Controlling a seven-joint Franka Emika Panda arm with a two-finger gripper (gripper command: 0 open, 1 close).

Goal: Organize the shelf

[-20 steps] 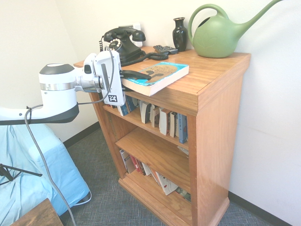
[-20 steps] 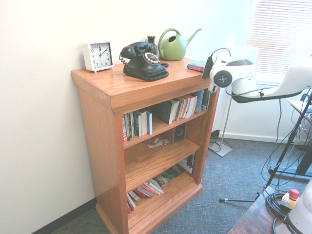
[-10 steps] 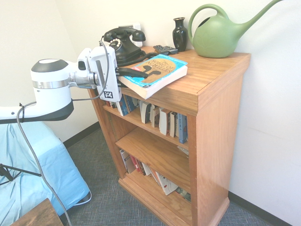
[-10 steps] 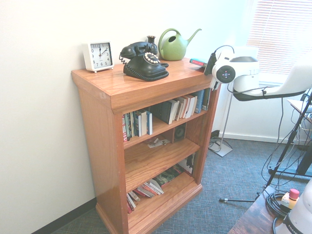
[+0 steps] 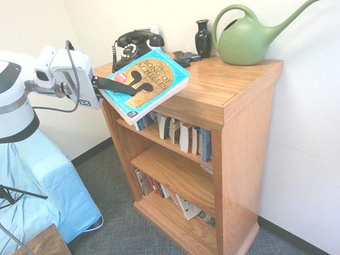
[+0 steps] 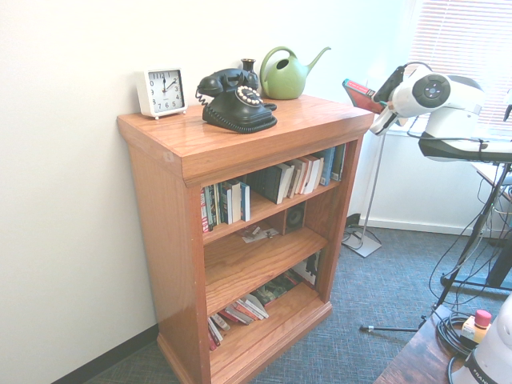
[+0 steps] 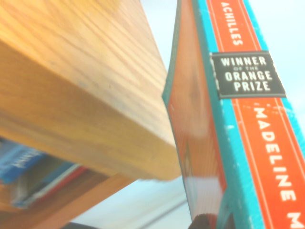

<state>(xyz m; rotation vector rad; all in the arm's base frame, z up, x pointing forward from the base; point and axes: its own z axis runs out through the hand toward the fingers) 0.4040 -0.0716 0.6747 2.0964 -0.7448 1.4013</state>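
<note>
First exterior view. The white two-finger gripper [image 5: 123, 86] is clamped on one edge of a teal paperback book with a gold helmet on its cover [image 5: 146, 81]. The book, which a second ago lay flat on the top board of the waist-high orange-brown wooden shelf [image 5: 228, 90], is now lifted clear and tilted, extending from the fingers toward the shelf and overhanging its front corner. The black rotary telephone [image 5: 134, 45], black vase [image 5: 203, 37] and green plastic watering can [image 5: 249, 34] stand beyond the book, well apart from the gripper and unmoved. The lift suggests the book is being taken off the top, presumably for one of the open tiers below the gripper.

Second exterior view. The gripper [image 6: 382, 90] now holds the book [image 6: 362, 94] in the air just beside the shelf's [image 6: 240, 152] far top corner; a second ago the hand sat lower, against the board's edge, with the book lying on the top. The white square alarm clock [image 6: 161, 91] stands at the far end of the top board from the gripper.

Wrist view. The book's orange-and-teal spine [image 7: 248, 119] runs straight ahead of the gripper, with the shelf's thick top board [image 7: 81, 90] beside it and separated by a gap; shelved books show blurred beneath the board.
</note>
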